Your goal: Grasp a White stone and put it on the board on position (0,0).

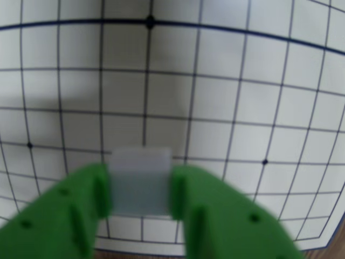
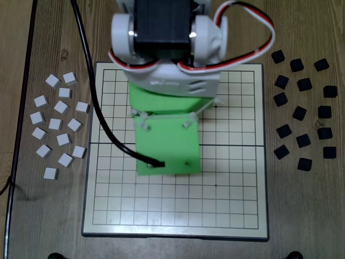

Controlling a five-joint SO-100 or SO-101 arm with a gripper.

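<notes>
Green pincer sits closest in the wrist view, its two fingers pressed on the side faces of a white stone. That is a good place to hold it. I think the stone is light, hard and smooth, so it could slip.

Going big to small in the fixed view: the table, then the board with the arm over its middle, then spare white stones at 9 o'clock and black blocks at 3 o'clock. All stay off the board, so the grid is open.

The dot on the thick line lies at 12 o'clock from the stone, well apart.
</notes>
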